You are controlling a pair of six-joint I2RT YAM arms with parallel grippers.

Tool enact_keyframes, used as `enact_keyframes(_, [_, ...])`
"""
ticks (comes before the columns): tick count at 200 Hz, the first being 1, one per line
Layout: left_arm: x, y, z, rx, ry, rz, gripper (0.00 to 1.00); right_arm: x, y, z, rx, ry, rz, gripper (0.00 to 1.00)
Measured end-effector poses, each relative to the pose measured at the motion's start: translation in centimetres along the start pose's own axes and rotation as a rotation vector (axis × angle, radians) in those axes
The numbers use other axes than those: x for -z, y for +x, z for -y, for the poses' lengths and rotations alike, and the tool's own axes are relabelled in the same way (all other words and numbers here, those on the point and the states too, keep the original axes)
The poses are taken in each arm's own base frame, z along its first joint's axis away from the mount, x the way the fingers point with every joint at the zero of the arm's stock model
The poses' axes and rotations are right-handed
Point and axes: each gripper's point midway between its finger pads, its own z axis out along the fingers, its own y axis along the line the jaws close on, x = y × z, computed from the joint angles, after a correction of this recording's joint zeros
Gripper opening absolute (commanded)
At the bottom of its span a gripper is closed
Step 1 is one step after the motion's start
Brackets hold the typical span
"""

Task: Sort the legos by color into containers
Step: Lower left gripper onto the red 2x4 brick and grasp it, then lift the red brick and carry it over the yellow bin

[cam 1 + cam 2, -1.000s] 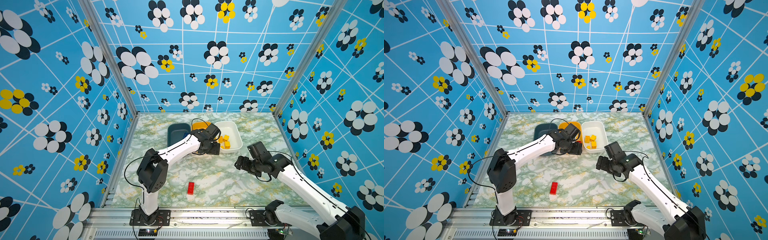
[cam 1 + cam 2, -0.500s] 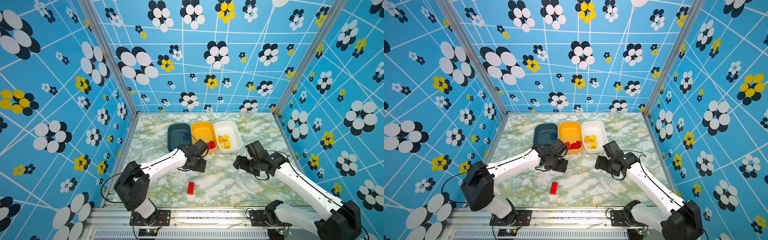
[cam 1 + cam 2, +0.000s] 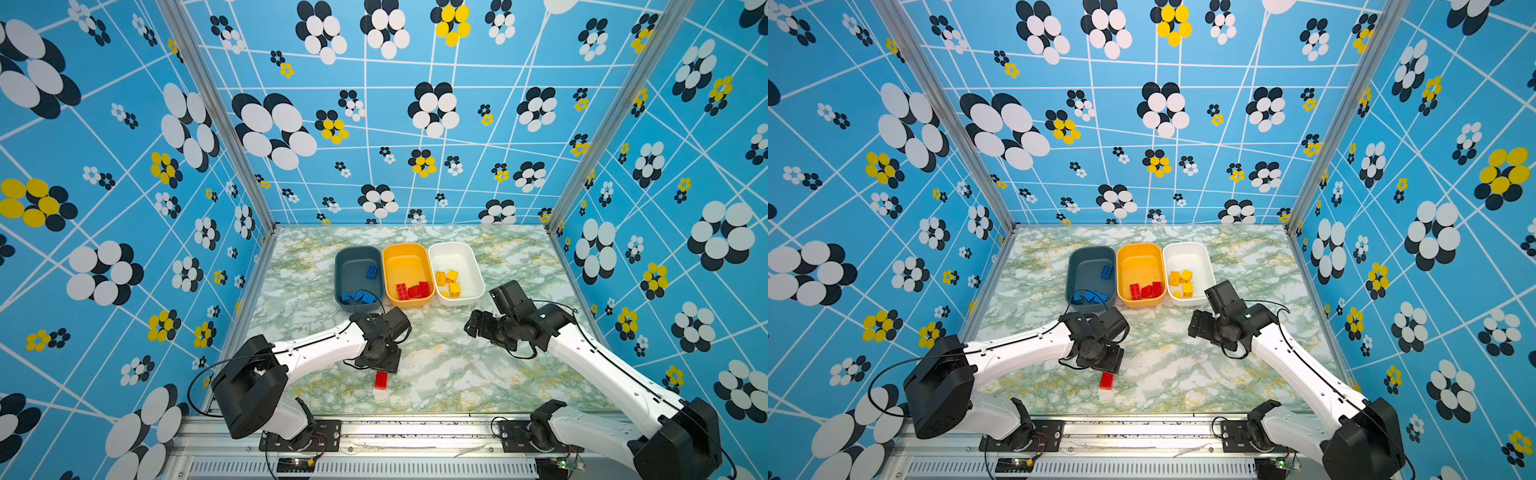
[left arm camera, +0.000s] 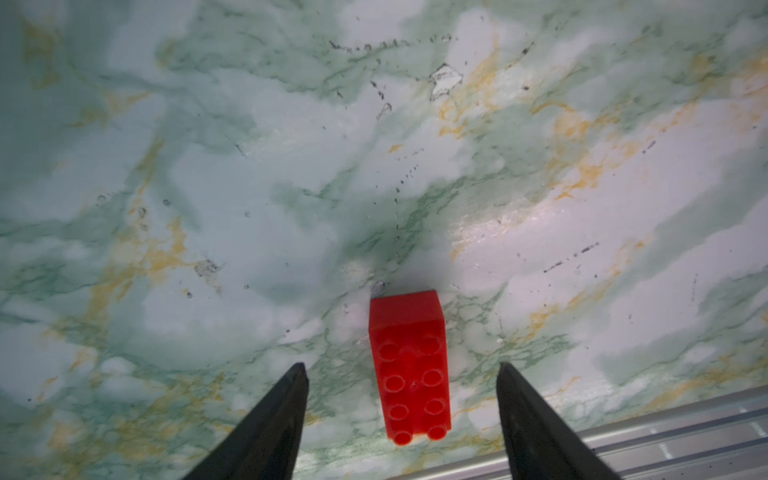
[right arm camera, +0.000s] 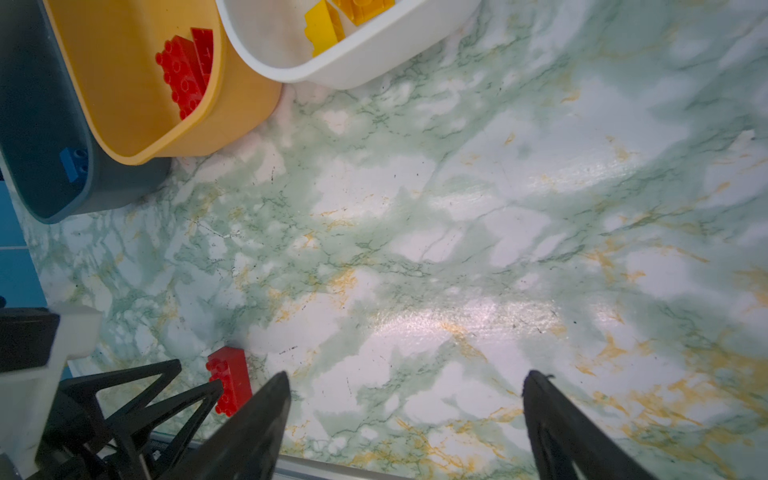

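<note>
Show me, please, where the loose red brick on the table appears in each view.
In a top view: red brick at the front of the table.
In a top view: same place.
Left wrist: between the open fingers.
Right wrist: beside those fingers.
Shared landmark: left gripper.

No readable text, labels or numbers anywhere.

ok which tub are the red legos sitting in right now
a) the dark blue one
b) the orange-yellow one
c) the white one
b: the red legos lie piled in the orange-yellow tub, while one more red lego lies loose on the table.
</note>
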Motion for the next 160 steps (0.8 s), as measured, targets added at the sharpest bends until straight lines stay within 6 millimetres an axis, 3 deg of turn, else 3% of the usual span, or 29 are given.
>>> enact_keyframes(37, [-0.8,1.2,0.1,0.009,-0.006,-0.025,0.64,-0.2,0.1,0.1,-0.001,0.006,-0.008,0.89])
enact_keyframes(107, [-2.4,1.4,0.4,0.039,-0.011,-0.056,0.52,-0.2,0.1,0.1,0.000,0.006,-0.009,0.89])
enact_keyframes(144, [-2.9,1.5,0.4,0.045,-0.019,-0.069,0.44,-0.2,0.1,0.1,0.004,0.006,-0.009,0.89])
enact_keyframes(160, [-2.9,1.5,0.4,0.045,-0.019,-0.068,0.37,-0.2,0.1,0.1,0.007,0.006,-0.009,0.89])
